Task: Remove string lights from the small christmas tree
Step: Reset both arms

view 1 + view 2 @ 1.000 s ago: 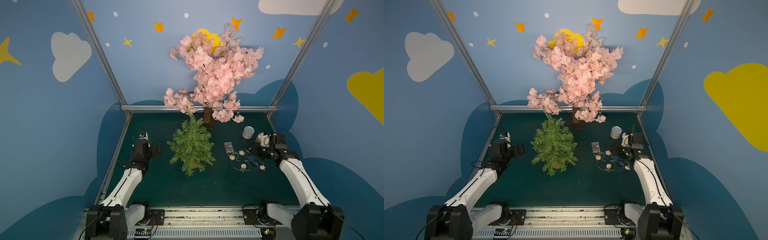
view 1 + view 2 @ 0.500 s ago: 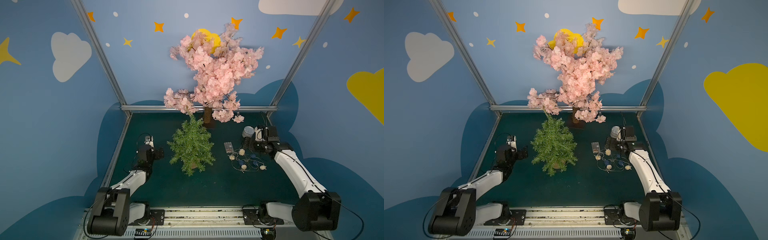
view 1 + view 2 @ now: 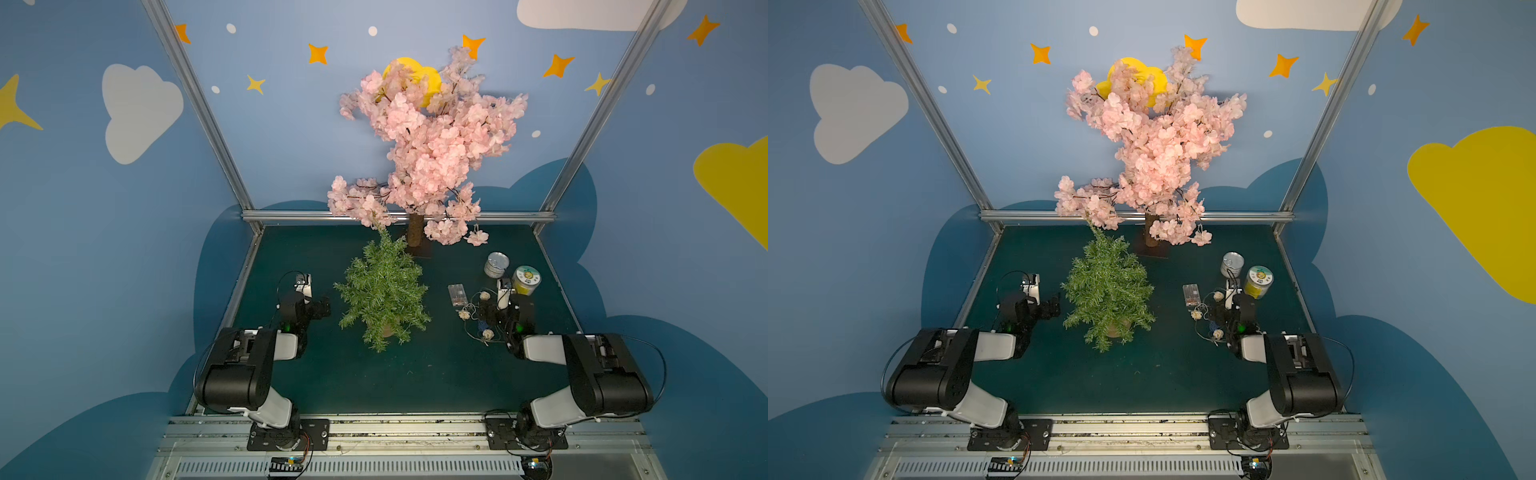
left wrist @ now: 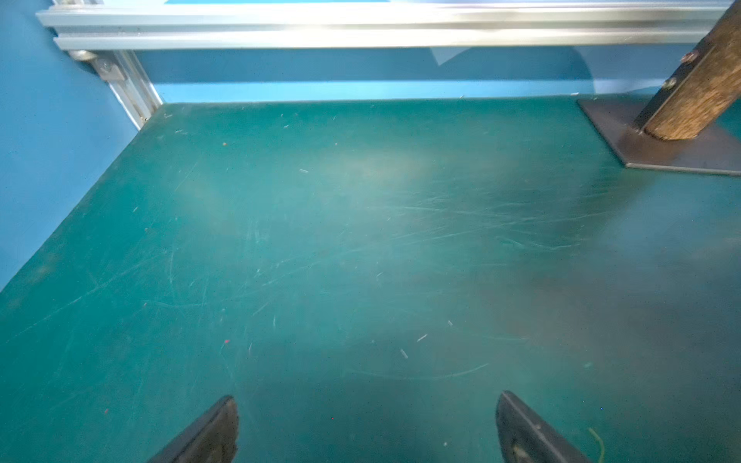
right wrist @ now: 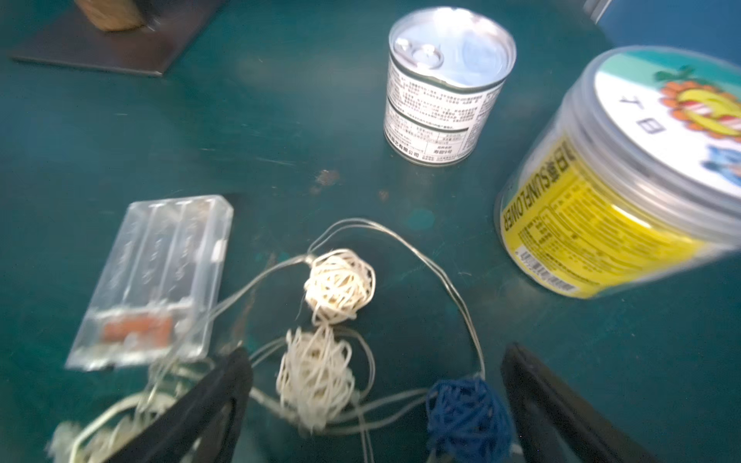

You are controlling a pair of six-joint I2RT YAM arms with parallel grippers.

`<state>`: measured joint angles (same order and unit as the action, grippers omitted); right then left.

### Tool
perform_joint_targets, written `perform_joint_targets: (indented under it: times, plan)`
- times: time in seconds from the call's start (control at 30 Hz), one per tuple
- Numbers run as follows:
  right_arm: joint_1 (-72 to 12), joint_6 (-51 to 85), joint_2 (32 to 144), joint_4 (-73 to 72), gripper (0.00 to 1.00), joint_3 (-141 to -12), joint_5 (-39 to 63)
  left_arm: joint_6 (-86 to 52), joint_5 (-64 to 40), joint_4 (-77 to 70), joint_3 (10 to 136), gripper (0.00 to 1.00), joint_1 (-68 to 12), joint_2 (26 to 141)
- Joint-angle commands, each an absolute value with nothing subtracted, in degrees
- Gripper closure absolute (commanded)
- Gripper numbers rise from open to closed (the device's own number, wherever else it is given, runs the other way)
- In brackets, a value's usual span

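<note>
The small christmas tree [image 3: 384,297] [image 3: 1108,297] stands bare and upright in the middle of the green mat. The string lights [image 3: 473,313] [image 3: 1204,318] lie in a loose heap on the mat to its right. In the right wrist view I see their clear battery box [image 5: 160,276], a cream ball [image 5: 340,285] and a blue ball [image 5: 467,413]. My right gripper [image 5: 375,352] [image 3: 484,316] is open low over the heap, its jaws either side of a cream and the blue ball without pinching them. My left gripper [image 4: 367,397] [image 3: 322,307] is open over bare mat, left of the tree.
A tall pink blossom tree [image 3: 419,137] on a dark base plate [image 4: 681,152] stands at the back. A tin can [image 5: 447,84] and a yellow-labelled jar [image 5: 625,192] stand just beyond the lights. A metal rail [image 4: 361,28] and blue walls close in the mat.
My right jaws have opened wider. Both arms have folded back toward the front rail, which uncovers the yellow jar. The lights have shifted a little.
</note>
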<state>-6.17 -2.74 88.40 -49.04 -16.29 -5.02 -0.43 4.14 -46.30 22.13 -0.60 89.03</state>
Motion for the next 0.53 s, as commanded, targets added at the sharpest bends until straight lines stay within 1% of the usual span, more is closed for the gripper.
perform_joint_targets:
  times: [0.0, 0.03, 0.07, 0.1, 0.13, 0.2, 0.27, 0.37, 0.43, 0.5]
  plan:
    - [-7.2, -5.5, 88.1, -62.3, 0.03, -15.9, -5.0, -0.2, 3.0, -46.4, 23.1, 0.01, -0.1, 88.2]
    - [-6.5, -4.8, 85.9, -52.1, 0.03, -19.5, -4.4, -0.1, 3.0, -46.1, 23.2, 0.0, -0.2, 88.0]
    - [-5.3, -3.7, 86.9, -50.3, 0.04, -21.2, -2.2, 0.0, 2.9, -45.7, 23.2, 0.0, -0.2, 87.9]
    - [-3.7, -2.5, 88.6, -53.0, 0.03, -21.2, -0.2, -0.1, 2.9, -46.0, 23.1, 0.01, -0.2, 88.0]
    - [-3.1, -1.8, 88.8, -52.9, 0.04, -21.2, -0.5, -0.1, 2.9, -46.0, 23.1, 0.0, -0.2, 88.0]
    - [-3.3, -1.8, 86.9, -47.1, 0.04, -22.7, -1.1, -0.1, 2.8, -45.8, 23.3, 0.0, -0.2, 88.2]
    - [-3.4, -1.9, 88.3, -51.7, 0.04, -21.6, -1.1, -0.1, 2.6, -44.7, 24.1, 0.01, -0.2, 88.6]
    - [-3.4, -1.9, 87.2, -47.8, 0.06, -22.5, -1.1, -0.5, 0.4, -44.0, 24.4, 0.0, 1.0, 88.4]
    - [-3.5, -1.9, 88.0, -50.5, 0.06, -21.9, -1.1, -0.3, 0.3, -44.8, 23.8, 0.01, 1.0, 88.1]
    - [-3.4, -1.7, 87.7, -49.2, 0.05, -22.3, -1.4, -0.4, 0.3, -45.0, 23.6, 0.01, 1.0, 87.9]
